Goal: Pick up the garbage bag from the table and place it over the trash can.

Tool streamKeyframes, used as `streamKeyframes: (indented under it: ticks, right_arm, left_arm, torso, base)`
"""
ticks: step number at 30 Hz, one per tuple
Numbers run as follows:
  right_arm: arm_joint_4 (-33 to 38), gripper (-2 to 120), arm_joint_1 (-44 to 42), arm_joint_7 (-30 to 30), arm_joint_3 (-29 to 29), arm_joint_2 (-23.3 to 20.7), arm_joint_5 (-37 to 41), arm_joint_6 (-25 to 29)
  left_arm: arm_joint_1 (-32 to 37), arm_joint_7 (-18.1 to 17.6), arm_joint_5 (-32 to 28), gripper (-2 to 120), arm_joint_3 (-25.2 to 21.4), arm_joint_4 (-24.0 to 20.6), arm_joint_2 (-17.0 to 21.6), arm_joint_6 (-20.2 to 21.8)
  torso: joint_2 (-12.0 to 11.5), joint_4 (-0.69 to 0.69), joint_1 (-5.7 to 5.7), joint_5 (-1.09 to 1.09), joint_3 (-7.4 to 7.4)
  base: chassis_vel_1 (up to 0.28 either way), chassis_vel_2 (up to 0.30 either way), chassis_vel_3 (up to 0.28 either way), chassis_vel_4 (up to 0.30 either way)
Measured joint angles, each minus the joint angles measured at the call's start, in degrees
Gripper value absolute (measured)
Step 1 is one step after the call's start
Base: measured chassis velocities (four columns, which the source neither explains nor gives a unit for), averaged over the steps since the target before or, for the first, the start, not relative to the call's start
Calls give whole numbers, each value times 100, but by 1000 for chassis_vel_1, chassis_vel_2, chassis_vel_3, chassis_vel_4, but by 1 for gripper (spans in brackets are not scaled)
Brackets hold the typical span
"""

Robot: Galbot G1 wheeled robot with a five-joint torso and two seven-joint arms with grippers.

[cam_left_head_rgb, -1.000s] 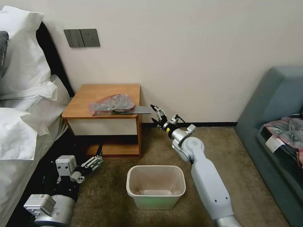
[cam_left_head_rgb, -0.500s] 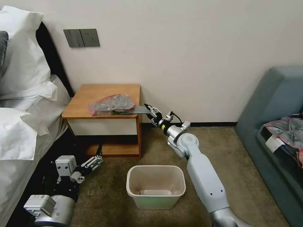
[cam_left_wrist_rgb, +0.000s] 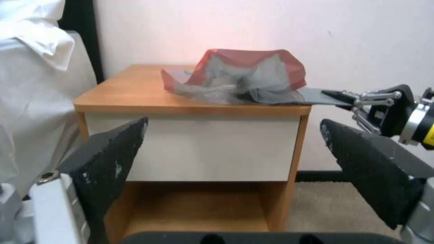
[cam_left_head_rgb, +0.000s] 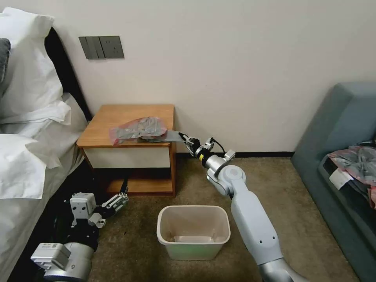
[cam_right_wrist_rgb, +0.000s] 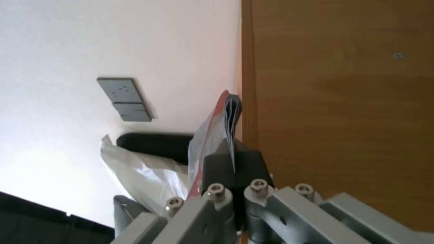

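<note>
At the surface's [cam_left_head_rgb: 117, 117] right edge, the right hand [cam_left_head_rgb: 183, 137] is clamped on the garbage bag's [cam_left_head_rgb: 139, 128] overhanging grey flap; lifting and fitting it over the trash can [cam_left_head_rgb: 193, 232] remain. Left hand [cam_left_head_rgb: 124, 192] waits low, fingers apart.

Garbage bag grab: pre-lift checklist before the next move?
1. Right pincer shut on the garbage bag flat tail: ok.
2. Bag bulk resting on the nightstand, tail past its edge: ok.
3. Grip depth on the tail: cannot tell.
4. Trash can upright, open, on the carpet: ok.
5. Left pincer open, low by the nightstand shelf, apart from the bag: ok.
</note>
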Motion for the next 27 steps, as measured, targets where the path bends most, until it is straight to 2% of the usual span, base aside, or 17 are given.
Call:
streamKeyframes:
  ticks: [5, 11, 18, 27]
  right_arm:
    - [449, 0, -371, 114, 42, -49, 7, 0]
    - [1734, 0, -1411, 212, -40, -342, -175, -6]
    - [2692, 0, -2222, 248, -40, -482, -347, -9]
    - [3810, 0, -3951, 476, -1, -663, -518, -21]
  left_arm:
    - [-9, 37, 66, 100, 27, 0, -8, -33]
    - [-40, 43, 78, 100, 31, 0, 32, -79]
    - [-45, 63, 39, 100, 31, 0, 116, -83]
    - [-188, 65, -112, 100, 55, 0, 222, -84]
  torso:
    - [0, 0, 0, 1, 0]
    - [0, -2, 0, 1, 0]
    - [0, -1, 0, 1, -1]
    - [1, -2, 0, 1, 0]
  base:
    - [0, 0, 0, 0]
    - [0, 0, 0, 0]
    - [0, 0, 0, 0]
    - [0, 0, 0, 0]
